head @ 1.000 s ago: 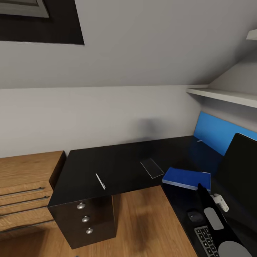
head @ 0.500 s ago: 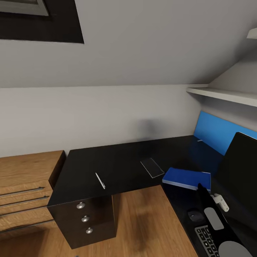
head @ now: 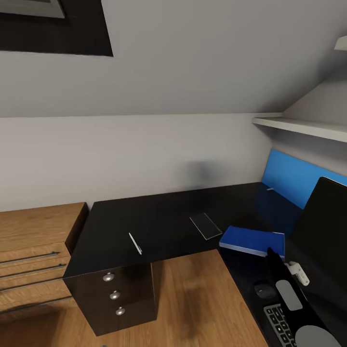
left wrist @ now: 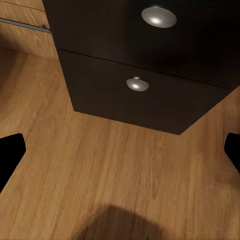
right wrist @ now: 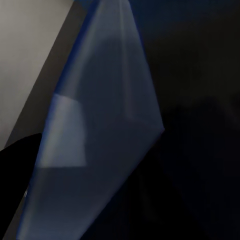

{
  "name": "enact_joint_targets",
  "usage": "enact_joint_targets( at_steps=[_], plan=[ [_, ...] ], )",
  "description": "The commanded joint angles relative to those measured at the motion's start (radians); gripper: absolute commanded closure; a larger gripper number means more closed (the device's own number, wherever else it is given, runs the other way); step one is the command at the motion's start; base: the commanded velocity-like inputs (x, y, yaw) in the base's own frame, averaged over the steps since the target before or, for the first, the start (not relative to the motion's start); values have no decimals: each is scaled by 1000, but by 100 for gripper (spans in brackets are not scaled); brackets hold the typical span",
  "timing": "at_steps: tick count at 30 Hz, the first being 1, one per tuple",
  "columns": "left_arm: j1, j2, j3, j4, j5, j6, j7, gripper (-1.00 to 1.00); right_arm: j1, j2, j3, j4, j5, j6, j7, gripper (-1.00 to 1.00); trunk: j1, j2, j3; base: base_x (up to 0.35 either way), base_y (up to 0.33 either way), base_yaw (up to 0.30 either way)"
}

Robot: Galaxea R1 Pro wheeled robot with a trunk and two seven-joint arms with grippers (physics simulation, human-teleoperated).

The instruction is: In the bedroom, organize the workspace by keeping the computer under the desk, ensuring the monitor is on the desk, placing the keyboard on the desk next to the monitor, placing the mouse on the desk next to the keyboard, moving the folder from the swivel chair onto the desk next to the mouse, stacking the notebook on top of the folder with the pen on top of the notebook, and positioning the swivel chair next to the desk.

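Desk (head: 168,219): black, L-shaped, 1 wing along the pale grey wall, the other wing running toward the camera at the head view's right.
Drawer unit (head: 115,299): black, under the desk's left end; the head view shows 3 round silver knobs, the left wrist view shows 2 of them close up above the wood plank floor (left wrist: 100,170).
Dresser (head: 33,255): light wood with long bar handles, just beside the drawer unit on its left.
Pen (head: 135,243): slim pale stick lying flat on the desk, near the front edge above the drawer unit.
Notebook (head: 205,226): thin dark book lying flat on the desk, well apart from the pen, near the folder.
Folder (head: 252,240): bright blue, lying flat at the desk's inner corner, beside the notebook and in front of the monitor.
Monitor (head: 323,231): black screen standing on the right wing of the desk.
Mouse (head: 263,290): small dark oval on the desk, between the folder and the keyboard.
Keyboard (head: 279,325): dark keys, partly visible at the head view's lower right edge, partly covered by the right arm.
Blue panel (head: 294,180): on the wall behind the monitor, under a white shelf (head: 303,127).
Left gripper (left wrist: 120,150): 2 black fingertips at opposite edges of the left wrist view, spread wide, nothing between them.
Right gripper: its arm reaches over the keyboard toward the folder in the head view; the right wrist view shows a blurred blue surface on black; cannot tell whether the jaws are spread or closed.
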State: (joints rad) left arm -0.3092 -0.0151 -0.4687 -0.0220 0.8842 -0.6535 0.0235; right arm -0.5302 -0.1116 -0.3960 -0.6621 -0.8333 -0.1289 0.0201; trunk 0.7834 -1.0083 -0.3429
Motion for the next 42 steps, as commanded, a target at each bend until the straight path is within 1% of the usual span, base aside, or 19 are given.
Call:
enact_joint_targets(
  at_steps=[1,7,17,36,37,42],
  plan=[
    [-1,0,-8,1,6,-3,2,-100,-1,0,0,1,-12,-3,1,100,0,-1,-1,0,0,0],
    [-1,0,-9,1,7,-3,1,-100,-1,0,0,1,-12,-3,1,100,0,-1,-1,0,0,0],
    [-1,0,-9,1,7,-2,0,-100,-1,1,2,1,-9,-3,-18,100,0,-1,-1,0,0,0],
    [-1,1,-9,1,7,-3,0,-100,-1,0,2,-3,-7,-2,-19,100,0,-1,-1,0,0,0],
    [-1,1,-9,1,7,-3,0,-100,-1,0,2,-2,-7,-3,-19,-100,0,-1,-1,0,0,0],
    [-1,1,-10,1,7,-3,0,-100,-1,0,2,-2,-7,-3,-21,-100,0,-1,-1,0,0,0]
  ],
)
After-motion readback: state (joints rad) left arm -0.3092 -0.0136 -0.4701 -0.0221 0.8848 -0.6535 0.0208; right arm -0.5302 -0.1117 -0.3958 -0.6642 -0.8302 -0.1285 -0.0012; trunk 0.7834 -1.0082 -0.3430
